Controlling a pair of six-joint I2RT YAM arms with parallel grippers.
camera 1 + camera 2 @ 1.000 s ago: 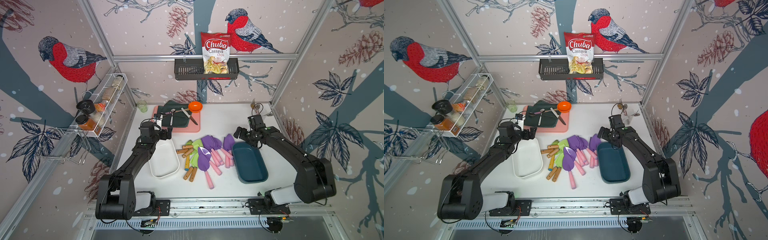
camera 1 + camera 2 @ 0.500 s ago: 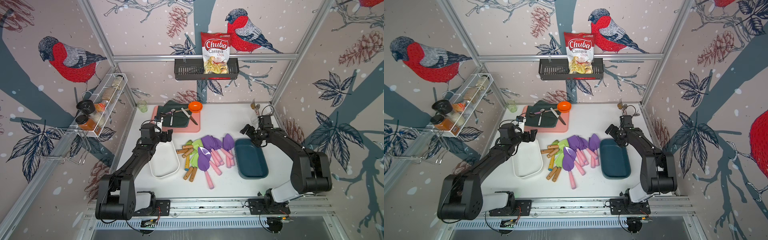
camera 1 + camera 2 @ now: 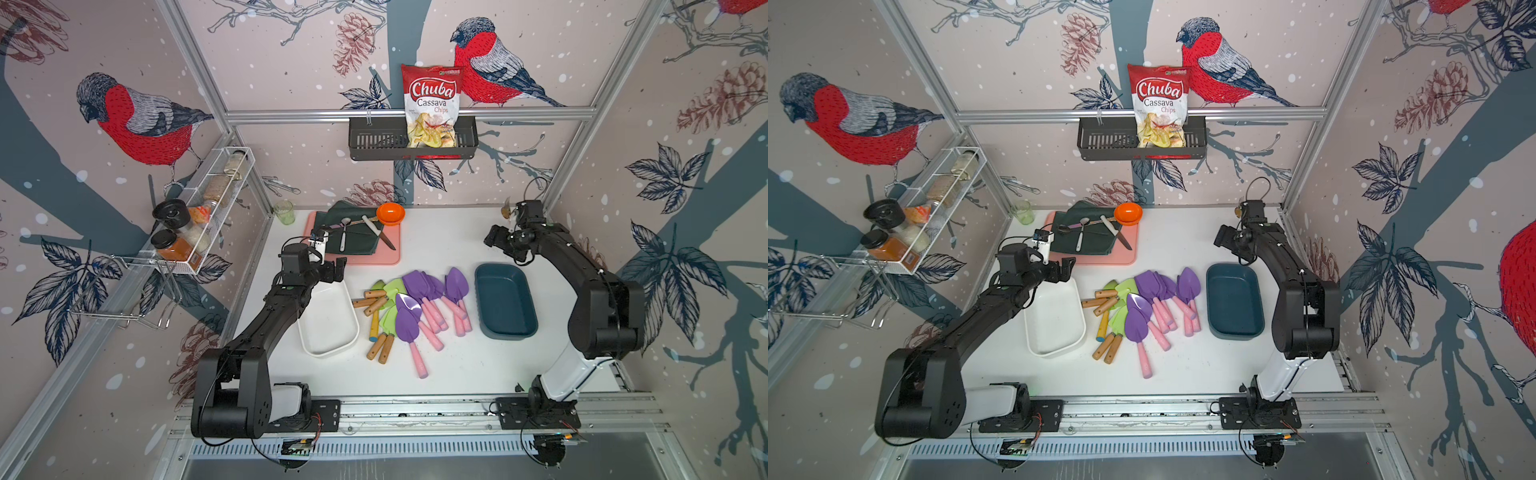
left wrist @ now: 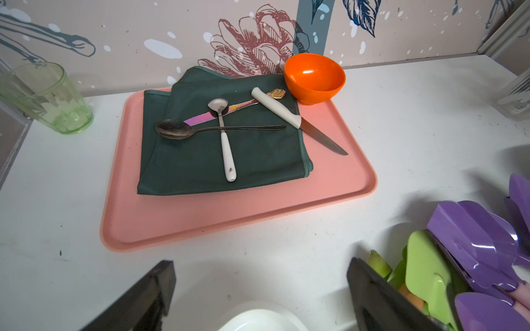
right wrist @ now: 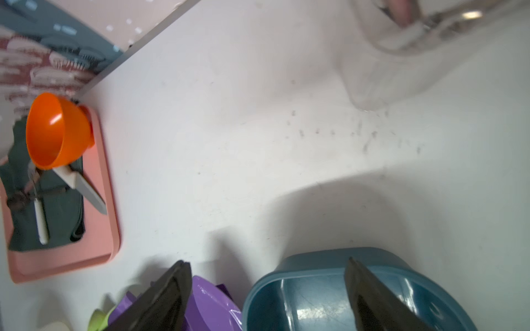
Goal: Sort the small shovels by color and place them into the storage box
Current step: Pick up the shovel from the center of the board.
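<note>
Nothing is sorted yet: purple shovels (image 3: 415, 286) and green shovels (image 3: 394, 287) lie piled on the tabletop (image 3: 436, 249) between the empty white box (image 3: 328, 320) and the empty teal box (image 3: 505, 303). Both arms' jaws gape, holding nothing.

Shovels (image 3: 415, 286): purple blades with pink handles; others light green with wooden handles, one yellow. White box (image 3: 328, 320); teal box (image 3: 505, 303). Tray (image 3: 390, 255) pink, cloth (image 3: 357, 245) dark green, bowl (image 3: 390, 213) orange, bench (image 3: 449, 245) white.

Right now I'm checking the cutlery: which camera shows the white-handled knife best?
The left wrist view: the knife lies close, sharp and whole. Both top views show it small; the right wrist view blurs it.
</note>
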